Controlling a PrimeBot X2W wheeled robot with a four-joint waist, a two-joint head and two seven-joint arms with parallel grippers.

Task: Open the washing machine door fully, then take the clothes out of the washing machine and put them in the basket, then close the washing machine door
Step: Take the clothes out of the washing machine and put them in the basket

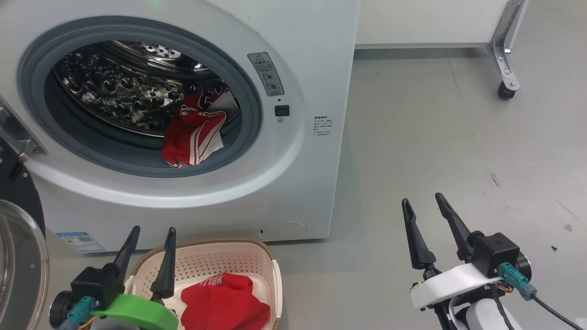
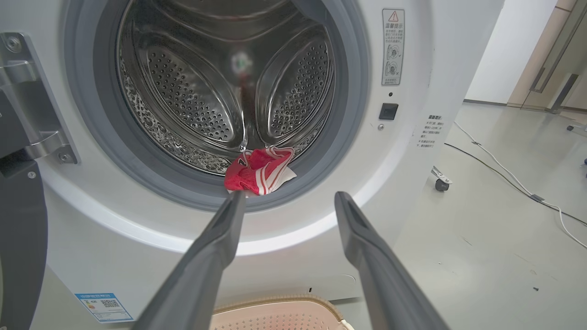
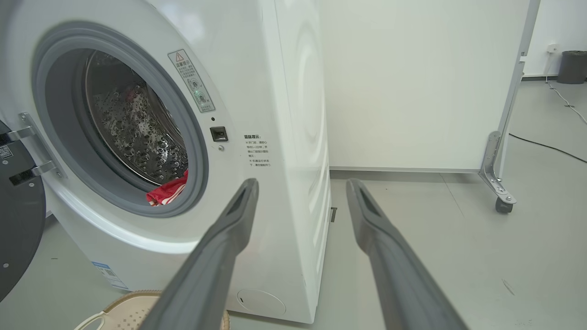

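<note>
Door: round black-rimmed glass door, swung wide at left.
Drum load: red white-striped cloth at white washing machine mouth, lower right; long axis front-to-back.
Basket: cream perforated tub, holding second red cloth.
Left gripper: fingers apart, empty.
Right gripper: fingers apart, empty.

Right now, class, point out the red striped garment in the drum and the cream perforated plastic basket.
Red striped garment (image 1: pixel 195 135): head view, its folded middle.
Cream perforated plastic basket (image 1: pixel 215 261): head view, inner back wall.
</note>
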